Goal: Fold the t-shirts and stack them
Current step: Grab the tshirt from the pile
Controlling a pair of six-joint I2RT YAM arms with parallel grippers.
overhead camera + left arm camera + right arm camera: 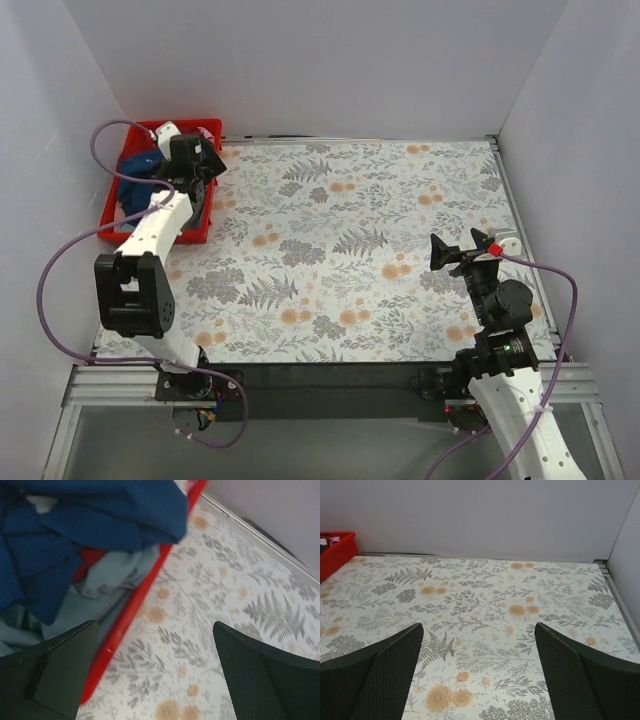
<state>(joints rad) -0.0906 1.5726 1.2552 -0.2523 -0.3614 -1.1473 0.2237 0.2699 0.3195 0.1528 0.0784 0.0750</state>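
Observation:
The t-shirts lie crumpled together in a red crate [200,126] at the table's far left. A navy blue shirt [75,520] is on top, also seen as navy blue shirt [138,170]. Beneath it shows a pale grey-blue shirt [110,575] and a bit of dark red cloth [90,557]. My left gripper [208,168] hovers open over the crate's right wall [132,607]; one finger is above the shirts, the other above the tablecloth, and nothing is between them. My right gripper [462,250] stands open and empty above the table's right side, far from the shirts.
A floral tablecloth [350,240] covers the table between white walls. The crate's corner [335,550] shows far left in the right wrist view. A metal rail [515,215] runs along the table's right edge.

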